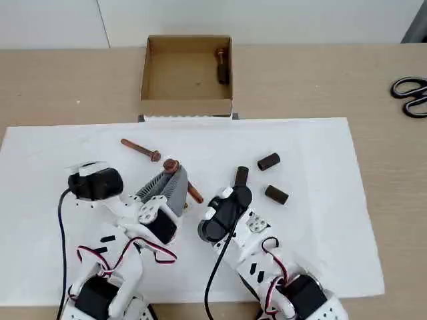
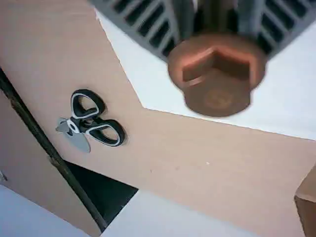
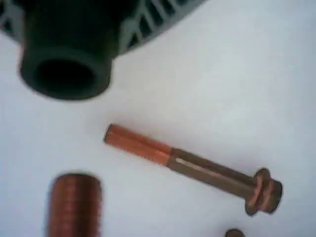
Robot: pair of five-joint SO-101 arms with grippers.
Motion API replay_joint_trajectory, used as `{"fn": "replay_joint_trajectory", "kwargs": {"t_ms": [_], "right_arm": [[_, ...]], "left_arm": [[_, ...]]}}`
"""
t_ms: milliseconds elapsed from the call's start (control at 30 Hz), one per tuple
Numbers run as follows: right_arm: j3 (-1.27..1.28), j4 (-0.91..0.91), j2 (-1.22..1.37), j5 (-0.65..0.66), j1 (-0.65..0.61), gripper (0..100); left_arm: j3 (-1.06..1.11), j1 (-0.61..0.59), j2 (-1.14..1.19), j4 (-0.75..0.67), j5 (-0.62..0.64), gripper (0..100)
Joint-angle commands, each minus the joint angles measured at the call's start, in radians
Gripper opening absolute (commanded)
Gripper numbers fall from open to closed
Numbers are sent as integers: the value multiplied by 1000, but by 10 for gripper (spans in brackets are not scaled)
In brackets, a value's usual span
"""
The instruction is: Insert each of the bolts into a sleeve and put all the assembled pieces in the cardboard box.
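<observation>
Left gripper (image 1: 171, 180) clenched on a copper-coloured bolt (image 1: 171, 165) over the white paper sheet (image 1: 313, 233). The hex head sticks out past the fingertips and the threaded shank end pokes out on the other side, towards the right arm. In the left wrist view the same bolt (image 2: 216, 74) shows head-on, pinched between the ribbed grey fingers (image 2: 143, 17). Right gripper (image 1: 237, 187) grasps a dark sleeve (image 1: 241, 175), whose end projects beyond the fingertips. In the right wrist view the sleeve (image 3: 66, 69) shows its open bore, with the gripper's ribbed fingers (image 3: 148, 19) behind it. The held bolt and held sleeve sit near each other but apart. A loose bolt (image 1: 140, 149) lies flat on the sheet, beyond the left gripper on the box side. It appears again in the right wrist view (image 3: 192, 165), with a threaded shank tip (image 3: 74, 207) nearby. Two loose sleeves (image 1: 268, 161) (image 1: 276, 194) lie on the sheet just beyond the right gripper. The cardboard box (image 1: 155, 73) stands open on the bench (image 1: 320, 80) at the sheet's far edge. One assembled piece (image 1: 222, 65) lies inside it against the side wall nearer the scissors (image 1: 410, 95). The scissors lie on bare bench, well away from the sheet.
</observation>
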Motion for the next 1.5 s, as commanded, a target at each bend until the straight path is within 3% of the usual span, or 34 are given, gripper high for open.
{"fn": "replay_joint_trajectory", "kwargs": {"t_ms": [0,767,1033,1467], "right_arm": [[-8,-47,-13,14,-7,2],[-6,-90,-12,14,-64,2],[-8,-91,-13,14,-61,2],[-23,-94,-13,14,-61,2]], "left_arm": [[-5,26,-18,3,5,6],[67,58,-18,-8,5,6],[67,123,-18,0,0,6],[56,129,-18,198,-110,6]]}}
